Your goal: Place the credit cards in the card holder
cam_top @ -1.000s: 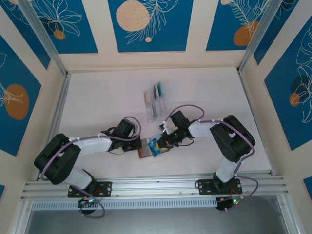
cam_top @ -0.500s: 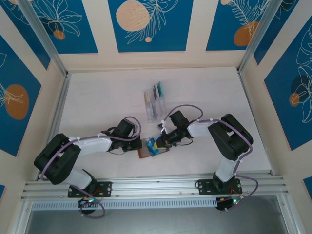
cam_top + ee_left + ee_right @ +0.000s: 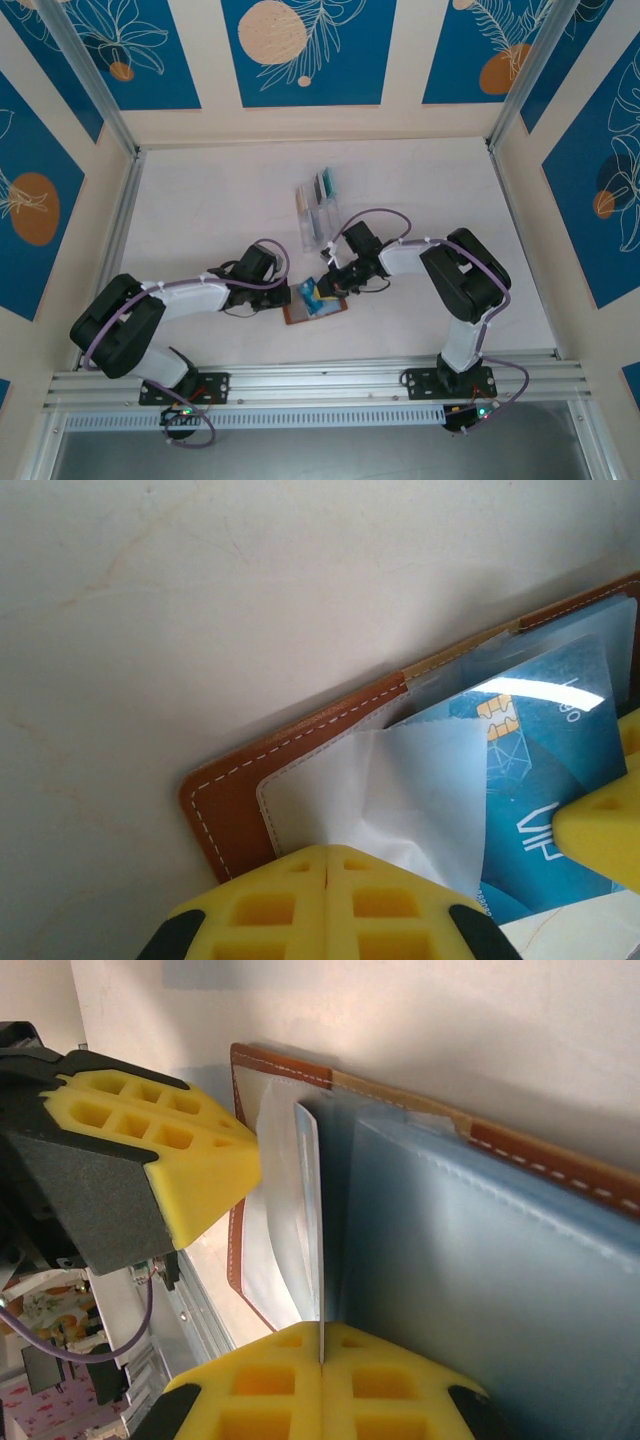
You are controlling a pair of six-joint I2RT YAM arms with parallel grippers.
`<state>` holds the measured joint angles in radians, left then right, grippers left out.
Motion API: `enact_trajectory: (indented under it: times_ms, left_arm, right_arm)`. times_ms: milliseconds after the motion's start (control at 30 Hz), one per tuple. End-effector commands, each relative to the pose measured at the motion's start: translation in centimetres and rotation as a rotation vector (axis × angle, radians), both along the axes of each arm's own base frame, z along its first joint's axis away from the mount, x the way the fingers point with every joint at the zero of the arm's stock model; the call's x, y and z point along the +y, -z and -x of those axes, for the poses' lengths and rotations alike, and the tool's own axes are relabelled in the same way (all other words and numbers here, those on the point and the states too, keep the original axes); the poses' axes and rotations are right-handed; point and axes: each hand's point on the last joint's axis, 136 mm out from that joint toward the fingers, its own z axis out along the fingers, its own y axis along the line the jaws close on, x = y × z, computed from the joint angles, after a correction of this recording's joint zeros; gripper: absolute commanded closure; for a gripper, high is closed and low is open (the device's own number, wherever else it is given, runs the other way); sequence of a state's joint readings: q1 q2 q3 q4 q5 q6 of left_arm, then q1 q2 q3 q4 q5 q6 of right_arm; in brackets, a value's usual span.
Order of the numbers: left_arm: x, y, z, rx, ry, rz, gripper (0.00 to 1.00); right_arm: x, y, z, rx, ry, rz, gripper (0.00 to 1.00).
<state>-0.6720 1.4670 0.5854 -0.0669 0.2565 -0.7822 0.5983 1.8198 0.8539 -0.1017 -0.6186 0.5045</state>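
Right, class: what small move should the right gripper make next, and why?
Probably the right gripper should push its card further into the holder: the card stands edge-on in the gap beside the pocket sheet, which the left gripper pinches up.

The card holder (image 3: 300, 314) lies open on the table (image 3: 200, 200) near its front edge, between the arms. The left gripper (image 3: 290, 297), at the holder's left edge, pinches an inner pocket sheet (image 3: 400, 780). The right gripper (image 3: 325, 290), coming from the right, clamps a credit card (image 3: 312, 1210) standing edge-on in the holder. Behind them a slotted rack (image 3: 318, 212) holds more cards (image 3: 325, 185).
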Motion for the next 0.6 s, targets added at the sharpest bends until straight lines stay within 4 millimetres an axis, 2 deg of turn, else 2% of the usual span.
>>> enact_trajectory:
  times_ms: [0, 167, 567]
  left_arm:
    - [1.8, 2.0, 2.2, 0.074, 0.017, -0.097, 1.00]
    - [1.5, 1.4, 2.1, 0.067, 0.022, -0.084, 1.00]
    - [1.7, 1.7, 2.1, 0.072, 0.015, -0.095, 1.00]
  right_arm:
    - [-0.3, 1.3, 0.0, -0.001, -0.002, 0.058, 1.00]
    - [-0.1, 1.2, 0.1, 0.011, 0.000, 0.054, 1.00]
    - [-0.7, 1.1, 2.4, 0.086, 0.043, 0.030, 1.00]
